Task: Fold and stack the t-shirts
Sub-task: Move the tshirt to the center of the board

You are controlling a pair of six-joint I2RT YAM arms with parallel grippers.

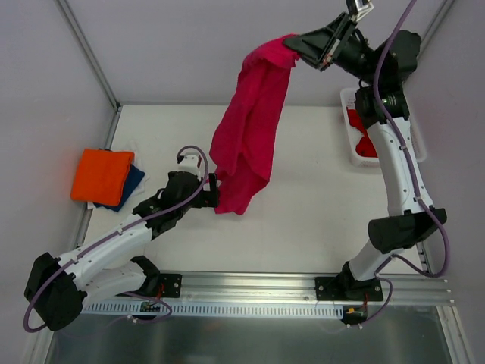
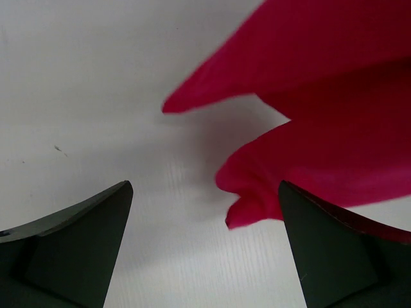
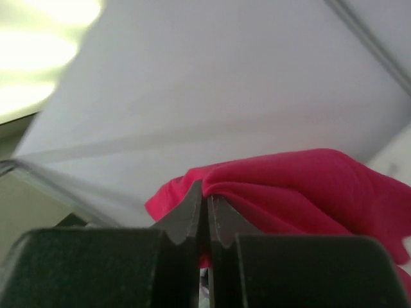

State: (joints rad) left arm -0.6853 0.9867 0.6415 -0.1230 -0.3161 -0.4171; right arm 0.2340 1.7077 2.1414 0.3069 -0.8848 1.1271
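Note:
My right gripper is raised high at the back and is shut on the crimson-pink t-shirt, which hangs down with its lower end touching the table. In the right wrist view the fingertips pinch the shirt's cloth. My left gripper is open and low over the table, right beside the shirt's hanging bottom edge. In the left wrist view the shirt's hem lies between and beyond the fingers, not gripped. A folded orange t-shirt lies on a folded dark blue one at the left.
A white lattice basket holding a red t-shirt stands at the right, beside my right arm. The enclosure's walls and metal frame bound the table at the back and left. A rail runs along the near edge.

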